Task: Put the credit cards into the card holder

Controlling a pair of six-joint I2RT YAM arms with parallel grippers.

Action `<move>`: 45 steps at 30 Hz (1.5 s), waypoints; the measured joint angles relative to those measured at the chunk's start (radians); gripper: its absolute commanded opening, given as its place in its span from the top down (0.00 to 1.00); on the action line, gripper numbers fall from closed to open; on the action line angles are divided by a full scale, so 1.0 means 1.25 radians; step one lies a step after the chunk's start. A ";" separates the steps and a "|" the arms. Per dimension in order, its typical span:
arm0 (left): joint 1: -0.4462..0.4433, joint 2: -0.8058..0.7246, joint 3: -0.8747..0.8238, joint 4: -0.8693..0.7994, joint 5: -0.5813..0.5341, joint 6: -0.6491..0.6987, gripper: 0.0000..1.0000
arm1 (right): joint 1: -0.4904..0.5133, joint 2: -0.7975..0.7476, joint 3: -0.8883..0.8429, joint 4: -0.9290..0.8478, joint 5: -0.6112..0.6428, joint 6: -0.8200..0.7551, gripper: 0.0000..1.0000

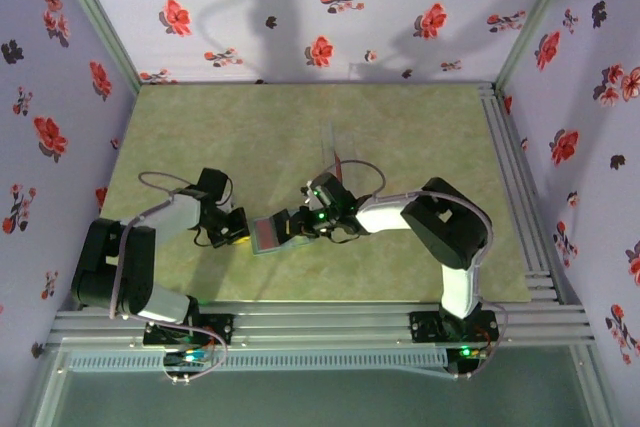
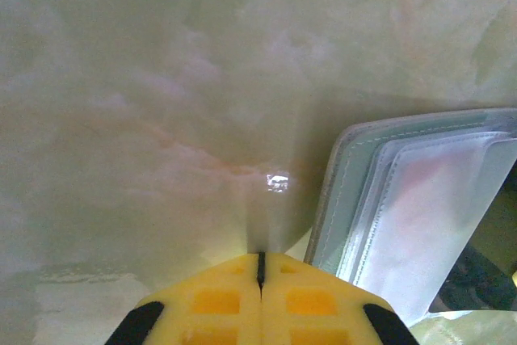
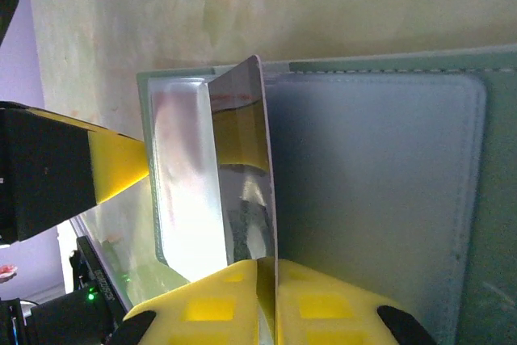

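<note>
The grey-teal card holder (image 1: pixel 270 237) lies open on the mat between my two grippers. My right gripper (image 3: pixel 266 268) is shut on a thin glossy dark card, which stands up on edge over the open holder. A reddish tint of a credit card shows through the sleeves (image 2: pixel 428 191). My left gripper (image 2: pixel 260 260) is shut with nothing between its yellow fingers, low over the mat just left of the holder's corner (image 2: pixel 355 167). From above, the left gripper (image 1: pixel 240 229) and the right gripper (image 1: pixel 295 225) flank the holder.
The green marbled mat (image 1: pixel 300 127) covers the table. Aluminium rails (image 1: pixel 520 197) run along its right and near edges. Floral walls close in the left, back and right sides. The left gripper's yellow finger (image 3: pixel 117 163) sits close beside the holder.
</note>
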 measured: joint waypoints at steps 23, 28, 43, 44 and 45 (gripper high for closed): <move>0.000 -0.009 -0.009 0.011 0.001 0.003 1.00 | 0.036 -0.002 0.031 -0.056 0.060 -0.034 0.78; 0.000 -0.009 -0.009 0.012 0.002 0.003 1.00 | 0.051 0.005 0.052 -0.074 0.072 -0.035 0.72; 0.003 -0.006 -0.010 0.014 0.013 0.018 1.00 | 0.077 0.003 0.156 -0.292 0.185 -0.125 0.64; 0.004 -0.005 -0.010 0.014 0.014 0.019 1.00 | 0.078 0.003 0.160 -0.302 0.190 -0.129 0.66; 0.004 -0.004 -0.010 0.014 0.015 0.020 1.00 | 0.080 0.004 0.165 -0.314 0.197 -0.133 0.67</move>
